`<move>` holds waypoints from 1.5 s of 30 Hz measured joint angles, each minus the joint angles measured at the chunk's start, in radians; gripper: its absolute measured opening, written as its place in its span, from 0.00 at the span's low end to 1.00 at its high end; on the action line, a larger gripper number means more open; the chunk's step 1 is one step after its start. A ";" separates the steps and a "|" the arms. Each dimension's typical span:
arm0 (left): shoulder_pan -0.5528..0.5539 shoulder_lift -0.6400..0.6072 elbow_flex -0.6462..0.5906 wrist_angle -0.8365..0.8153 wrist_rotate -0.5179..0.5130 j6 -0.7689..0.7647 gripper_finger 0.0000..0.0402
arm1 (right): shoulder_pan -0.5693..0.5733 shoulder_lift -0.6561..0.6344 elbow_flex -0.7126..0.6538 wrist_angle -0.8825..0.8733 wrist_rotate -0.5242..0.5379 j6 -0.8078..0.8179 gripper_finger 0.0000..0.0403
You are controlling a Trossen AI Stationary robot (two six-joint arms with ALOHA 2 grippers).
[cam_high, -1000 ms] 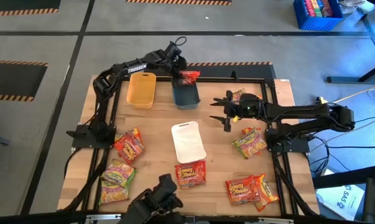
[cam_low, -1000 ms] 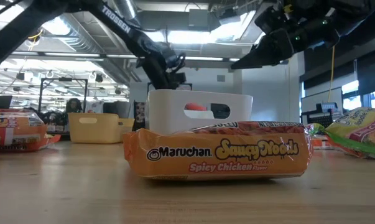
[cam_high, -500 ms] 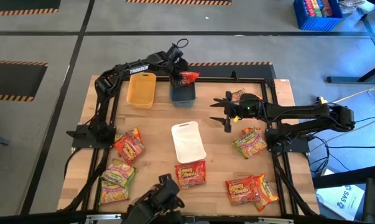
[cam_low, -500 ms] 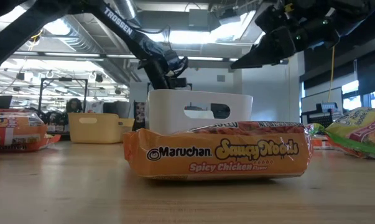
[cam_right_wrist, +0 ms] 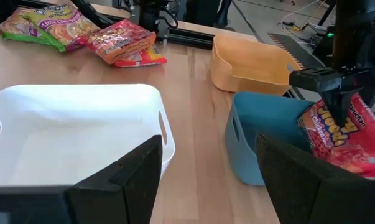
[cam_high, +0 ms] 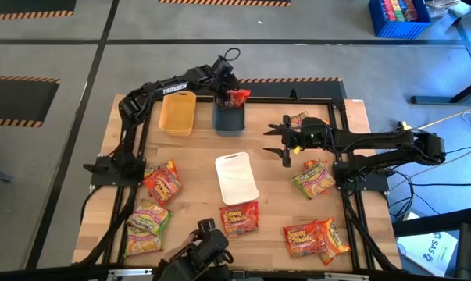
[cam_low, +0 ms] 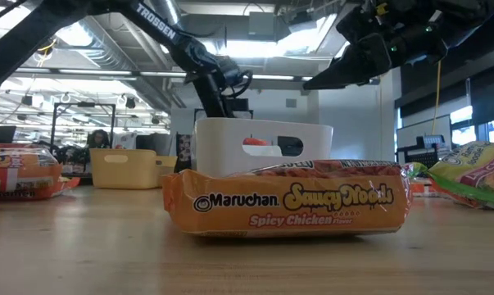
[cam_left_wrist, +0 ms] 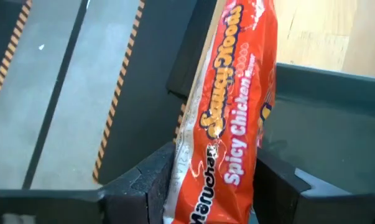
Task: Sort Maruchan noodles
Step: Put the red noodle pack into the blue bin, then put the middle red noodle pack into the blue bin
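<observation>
On the counter (cam_high: 188,168) are three oblong trays: one yellow tray (cam_high: 177,112), one blue tray (cam_high: 229,119), one white tray (cam_high: 236,177). About eleven noodle packets (cam_high: 239,218) are countable from above: five at 7 to 8 o'clock and bottom centre, five toward 2 to 5 o'clock, and one over the blue tray at 12 o'clock. Two robot arms are in view.

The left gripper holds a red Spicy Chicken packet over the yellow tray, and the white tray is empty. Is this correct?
Not quite. The left gripper holds the red Spicy Chicken packet at the blue tray, not the yellow tray beside it; the high view and the right wrist view both show this. The white tray is indeed empty.
</observation>
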 joint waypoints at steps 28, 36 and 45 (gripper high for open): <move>-0.024 0.001 0.000 -0.004 -0.135 -0.077 0.43 | 0.000 0.000 0.000 0.000 0.000 0.013 0.60; -0.041 0.001 0.000 -0.003 -0.137 -0.072 0.47 | 0.000 0.000 0.000 0.000 0.000 0.013 0.60; -0.106 -0.073 0.000 -0.014 -0.289 -0.075 0.49 | 0.000 0.000 0.000 0.001 0.000 0.016 0.60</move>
